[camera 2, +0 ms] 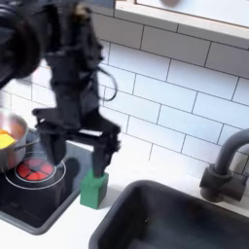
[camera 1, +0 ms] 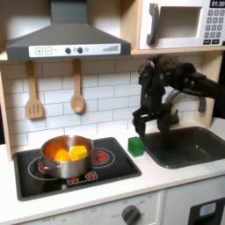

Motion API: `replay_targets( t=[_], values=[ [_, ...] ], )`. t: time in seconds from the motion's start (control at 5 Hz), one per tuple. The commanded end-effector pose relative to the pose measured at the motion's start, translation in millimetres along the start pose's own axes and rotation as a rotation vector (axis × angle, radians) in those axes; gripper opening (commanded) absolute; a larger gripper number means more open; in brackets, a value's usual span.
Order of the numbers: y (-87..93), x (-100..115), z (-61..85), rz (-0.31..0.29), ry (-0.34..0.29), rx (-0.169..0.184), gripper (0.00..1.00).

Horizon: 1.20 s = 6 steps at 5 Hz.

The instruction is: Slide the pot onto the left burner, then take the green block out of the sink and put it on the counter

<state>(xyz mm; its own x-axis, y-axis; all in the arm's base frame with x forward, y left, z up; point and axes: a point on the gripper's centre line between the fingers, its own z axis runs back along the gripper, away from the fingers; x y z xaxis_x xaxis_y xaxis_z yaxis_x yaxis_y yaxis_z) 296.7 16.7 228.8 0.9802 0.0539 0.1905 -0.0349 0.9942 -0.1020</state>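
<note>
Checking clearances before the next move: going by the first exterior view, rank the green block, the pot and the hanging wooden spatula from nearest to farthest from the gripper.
1. Green block: on the counter just below the gripper.
2. Pot: on the cooktop, toward the first exterior view's left.
3. Wooden spatula: hanging on the wall, far at the first exterior view's left.

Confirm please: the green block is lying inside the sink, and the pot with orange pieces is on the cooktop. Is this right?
Not quite. The green block stands on the counter between cooktop and sink, as both exterior views show. The pot is on the cooktop.
</note>
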Motion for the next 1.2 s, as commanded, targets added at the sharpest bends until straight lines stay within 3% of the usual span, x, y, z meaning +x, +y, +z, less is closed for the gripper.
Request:
replay_targets(
  t=[0.0, 0.4, 0.6, 1.0],
  values=[
    [7.6, -60.5, -6.8, -0.087, 0.067, 0.009, 1.00],
    [17.4, -94.0, -2.2, -0.165, 0.055, 0.007, 1.00],
    [31.5, -106.4, 2.1, -0.189, 0.026, -0.001, 1.00],
    [30.9, -104.9, 3.3, -0.186, 0.021, 0.001, 1.00]
  ],
)
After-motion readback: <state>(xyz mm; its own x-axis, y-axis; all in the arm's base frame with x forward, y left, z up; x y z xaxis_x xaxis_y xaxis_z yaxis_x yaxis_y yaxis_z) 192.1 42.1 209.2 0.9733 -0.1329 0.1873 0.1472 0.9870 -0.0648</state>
